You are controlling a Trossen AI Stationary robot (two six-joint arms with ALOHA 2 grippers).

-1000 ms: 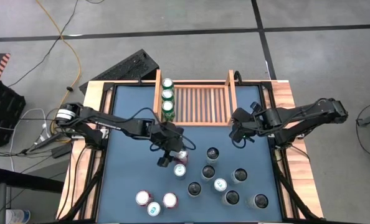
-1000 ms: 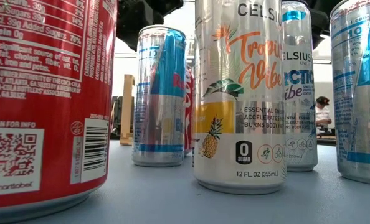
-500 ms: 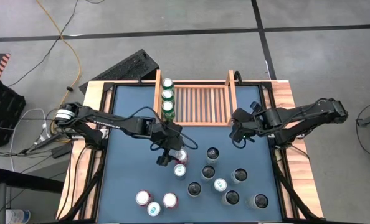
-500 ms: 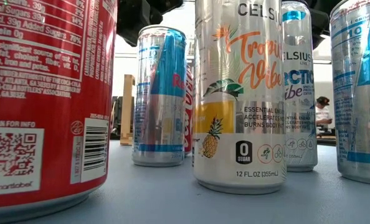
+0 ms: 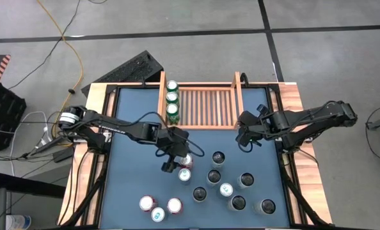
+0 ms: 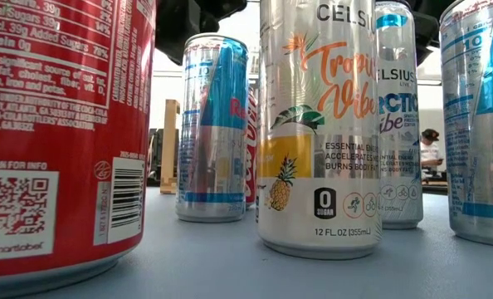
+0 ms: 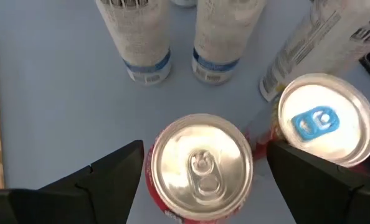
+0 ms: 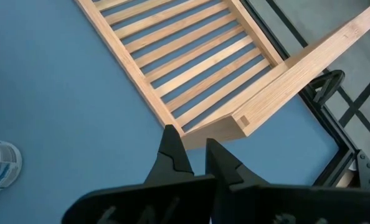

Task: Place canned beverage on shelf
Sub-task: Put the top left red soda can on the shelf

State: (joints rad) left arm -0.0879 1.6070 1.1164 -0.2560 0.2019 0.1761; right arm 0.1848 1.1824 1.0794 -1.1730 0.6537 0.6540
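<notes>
Blue table (image 5: 132, 128), loose cans at the near end. Left gripper (image 7: 200, 171) open, fingers on either side of upright red can (image 7: 200, 165), directly below it and not yet pinched. Shelf (image 5: 206, 105) lies at the far edge with three green cans (image 5: 172, 98) in its left end. Right gripper (image 8: 192, 155) nearly shut, empty, by the shelf's right corner.

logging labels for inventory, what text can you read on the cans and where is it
"CELSIUS", "Tropical Vibe", "12 FL. OZ (355mL)", "0 SUGAR": pineapple can, low view.
"CELSIUS", "ARCTIC Vibe", partly hidden: can behind it.
"SCAN FOR INFO", "smartlabel": red can at the near left; its nutrition print is mostly too blurred.
Blue and silver can: no readable word.
High and wrist views: print too small.
</notes>
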